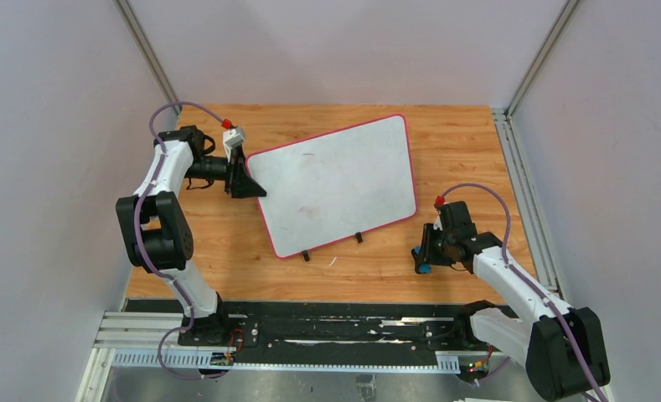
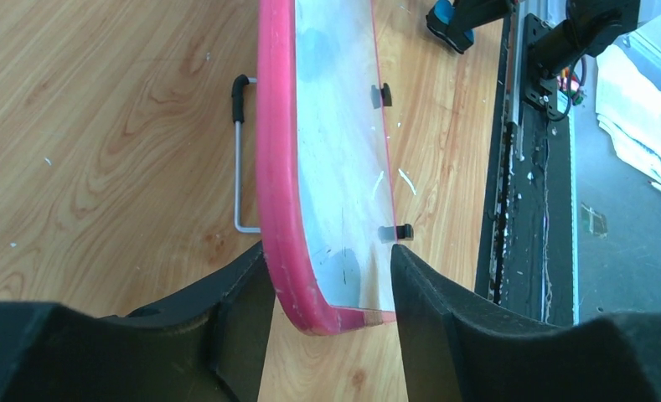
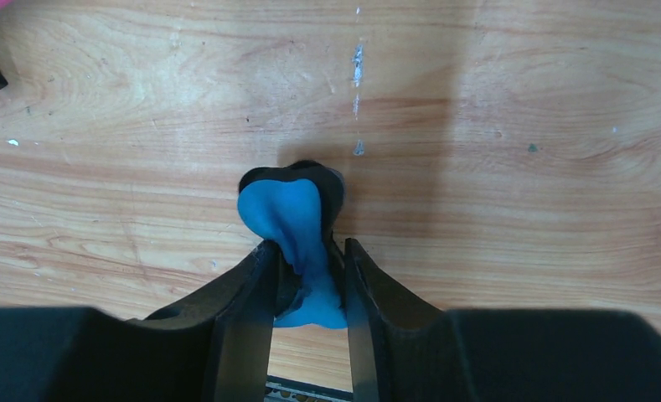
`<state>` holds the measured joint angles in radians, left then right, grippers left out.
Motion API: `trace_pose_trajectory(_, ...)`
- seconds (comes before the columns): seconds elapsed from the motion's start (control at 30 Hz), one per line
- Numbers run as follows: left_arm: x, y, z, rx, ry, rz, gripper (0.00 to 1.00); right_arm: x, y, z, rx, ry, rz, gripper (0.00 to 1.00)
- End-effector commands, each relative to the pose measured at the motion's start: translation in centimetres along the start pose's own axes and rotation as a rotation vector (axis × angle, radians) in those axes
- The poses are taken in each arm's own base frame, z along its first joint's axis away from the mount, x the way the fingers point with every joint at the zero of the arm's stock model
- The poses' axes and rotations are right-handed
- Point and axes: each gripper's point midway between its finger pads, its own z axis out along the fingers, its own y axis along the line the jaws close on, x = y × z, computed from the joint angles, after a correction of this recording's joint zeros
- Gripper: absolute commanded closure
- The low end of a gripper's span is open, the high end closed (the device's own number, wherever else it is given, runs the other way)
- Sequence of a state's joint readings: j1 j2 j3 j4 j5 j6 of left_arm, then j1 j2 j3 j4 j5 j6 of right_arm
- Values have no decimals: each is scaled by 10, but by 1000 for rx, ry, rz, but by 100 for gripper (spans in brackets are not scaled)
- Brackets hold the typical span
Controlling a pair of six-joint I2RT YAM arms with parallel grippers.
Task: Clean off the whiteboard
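The whiteboard (image 1: pixel 335 184), white with a pink rim, sits tilted in the middle of the wooden table and carries faint dark marks and smudges. My left gripper (image 1: pixel 247 180) grips its left corner, and in the left wrist view the fingers close on either side of the pink rim (image 2: pixel 281 209). My right gripper (image 1: pixel 421 255) hovers low over the table to the right of the board's near corner. It is shut on a blue eraser (image 3: pixel 289 218) with a black pad, which also shows in the top view (image 1: pixel 425 269).
A wire stand (image 2: pixel 239 159) props the board from behind. Two black clips (image 1: pixel 306 255) sit on the board's near edge. A black rail (image 1: pixel 327 331) runs along the table's near edge. Grey walls enclose the left, back and right.
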<state>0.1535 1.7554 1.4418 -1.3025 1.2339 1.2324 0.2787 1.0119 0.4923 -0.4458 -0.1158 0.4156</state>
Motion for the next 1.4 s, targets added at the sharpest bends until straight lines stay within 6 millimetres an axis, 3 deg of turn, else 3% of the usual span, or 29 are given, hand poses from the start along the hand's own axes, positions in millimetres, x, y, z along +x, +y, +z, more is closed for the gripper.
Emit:
trace_pose_trajectory(0.0,-3,1,2,3,-5,24,42,5,-1,0,-8,5,1,65)
trace_pose_trajectory(0.37,-8,-8,-2,-12,2,34,29,4,0,-1,-11,0,-7,59)
trace_pose_trajectory(0.6,-7,-10,-12,-55,31,40,25,-2,0,-7,-6,-37,-10,58)
trace_pose_trajectory(1.03,-7,4,-74,-241,-84,-66,23,-21,-2,-22,19,-113,-40,58)
trace_pose_trajectory(1.37,15,-3,-109,-373,-124,-132,19,-69,-25,-51,199,-274,-69,58)
